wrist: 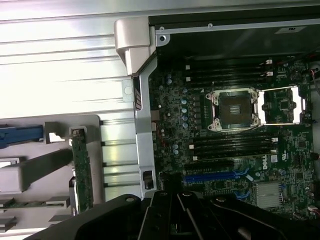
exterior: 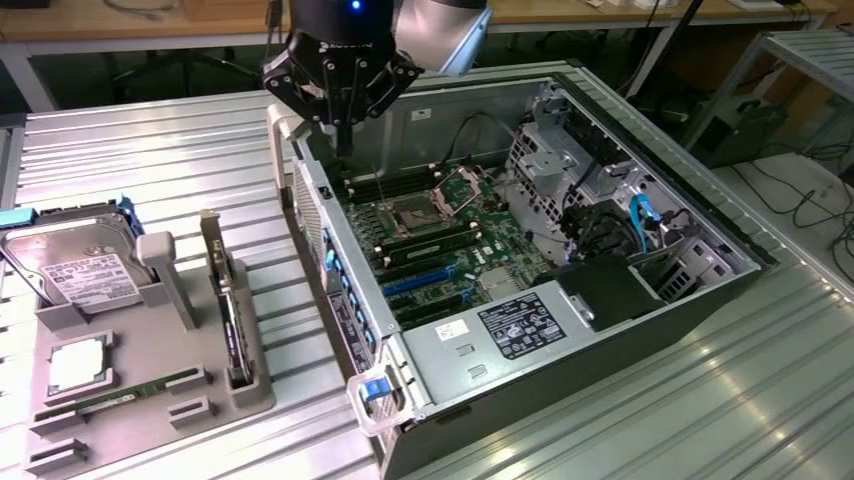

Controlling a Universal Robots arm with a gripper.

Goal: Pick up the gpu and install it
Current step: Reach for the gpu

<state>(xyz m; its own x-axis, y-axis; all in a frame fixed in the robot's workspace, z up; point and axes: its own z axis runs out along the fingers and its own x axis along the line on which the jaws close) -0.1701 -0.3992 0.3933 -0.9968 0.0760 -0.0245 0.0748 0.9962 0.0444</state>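
Presently: scene status

Ribbed metal tabletop (exterior: 160,150) carries open dark computer case (exterior: 561,420). Black tool (exterior: 344,135) hangs over its rim, fully closed, gripping nothing. Thin green gpu card (exterior: 230,310) stands edgewise in grey holder (exterior: 134,400), exterior view's left.

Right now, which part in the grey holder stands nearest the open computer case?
The gpu, the thin card on edge at the holder's case-side rim; hard drive and memory stick sit farther off.

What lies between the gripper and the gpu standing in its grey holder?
In the exterior view, the computer case's side wall and a bare strip of ribbed table separate the gripper from the gpu.
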